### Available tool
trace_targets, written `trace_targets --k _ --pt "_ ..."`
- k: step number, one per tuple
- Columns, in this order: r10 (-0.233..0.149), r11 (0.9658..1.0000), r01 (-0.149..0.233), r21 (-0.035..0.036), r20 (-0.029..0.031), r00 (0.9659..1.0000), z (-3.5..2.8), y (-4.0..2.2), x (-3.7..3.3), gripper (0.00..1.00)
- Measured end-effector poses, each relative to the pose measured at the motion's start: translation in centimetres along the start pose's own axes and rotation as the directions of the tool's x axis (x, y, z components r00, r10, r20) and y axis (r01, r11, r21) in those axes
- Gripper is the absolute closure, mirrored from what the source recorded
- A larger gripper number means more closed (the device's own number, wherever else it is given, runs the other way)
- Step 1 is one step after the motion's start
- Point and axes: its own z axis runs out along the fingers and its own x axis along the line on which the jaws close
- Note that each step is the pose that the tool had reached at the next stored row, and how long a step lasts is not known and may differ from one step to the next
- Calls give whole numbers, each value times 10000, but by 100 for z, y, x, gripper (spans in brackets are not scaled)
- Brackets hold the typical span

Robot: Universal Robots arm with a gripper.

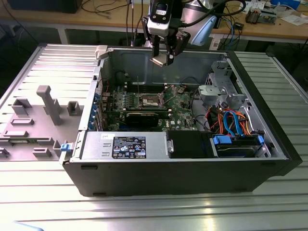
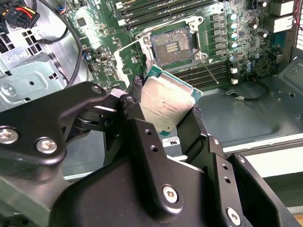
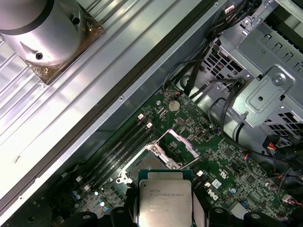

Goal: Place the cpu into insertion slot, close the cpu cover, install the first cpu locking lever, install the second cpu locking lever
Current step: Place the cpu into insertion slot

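Fingers [image 2: 198, 118] – 2 black ones, closed on the cpu [image 2: 165, 101], pinching it at 2 opposite edges. The chip's silver metal top faces both wrist cameras, and its green border shows along one side. Nothing else touches it; it hangs in the air.

Beyond the chip, deeper in the box, lies the insertion slot [image 2: 171, 47]. Its dark centre is bare and nothing is seated in it. In the first wrist view the held chip overlaps the slot's near edge. The cpu cover [image 3: 177, 144] stands swung up on the slot's far side, so the slot is uncovered.

Key relation – the slot sits below the held chip and well apart from it. In the exterior view the gripper [image 1: 163, 55] hangs above the open computer case [image 1: 144, 173], level with its upper rim. The slot is lower and a little toward the exterior view's left. The chip's edges are turned at a clear angle to the slot's edges, as far as I can judge.

Further out are the green motherboard [image 2: 246, 33] and the long memory slots [image 3: 120, 144] beside the socket. The ribbed tabletop [image 1: 154, 214] carries the case.
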Motion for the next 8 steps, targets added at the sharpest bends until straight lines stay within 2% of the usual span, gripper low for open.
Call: trace_targets --k 8 --pt "136 9999 -136 -1 10 9999 1 0 0 46"
